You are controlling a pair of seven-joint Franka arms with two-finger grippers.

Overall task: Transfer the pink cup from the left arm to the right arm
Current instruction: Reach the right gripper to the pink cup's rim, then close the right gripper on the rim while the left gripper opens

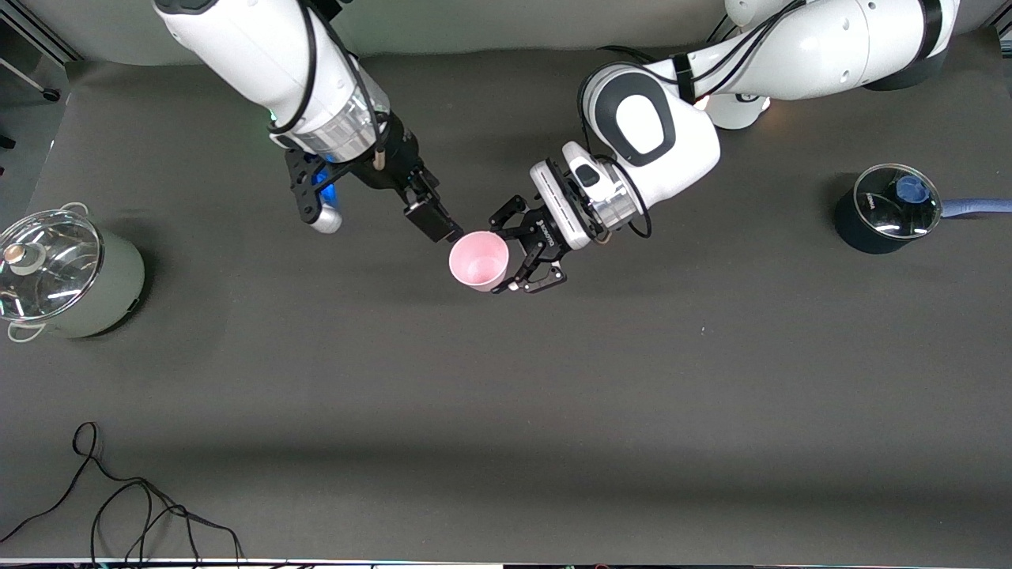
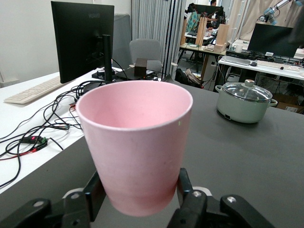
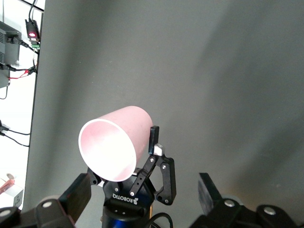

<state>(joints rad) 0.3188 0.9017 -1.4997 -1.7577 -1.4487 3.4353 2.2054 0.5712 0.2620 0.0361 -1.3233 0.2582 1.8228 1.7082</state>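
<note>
The pink cup [image 1: 479, 261] is up in the air over the middle of the table, its mouth tipped toward the front camera. My left gripper [image 1: 528, 257], a black linkage claw, is shut on the cup near its base; in the left wrist view the cup [image 2: 135, 137] sits between the fingers [image 2: 186, 184]. My right gripper [image 1: 441, 221], blocky and black, is just beside the cup's rim. In the right wrist view its fingers [image 3: 78, 194] stand wide apart and hold nothing, with the cup [image 3: 114, 147] and the left gripper [image 3: 142, 187] in front of them.
A pale green pot with a glass lid [image 1: 71, 273] stands at the right arm's end, also seen in the left wrist view [image 2: 244, 102]. A black saucepan with a glass lid and blue handle [image 1: 885, 209] stands at the left arm's end. Loose black cables [image 1: 118, 506] lie at the near edge.
</note>
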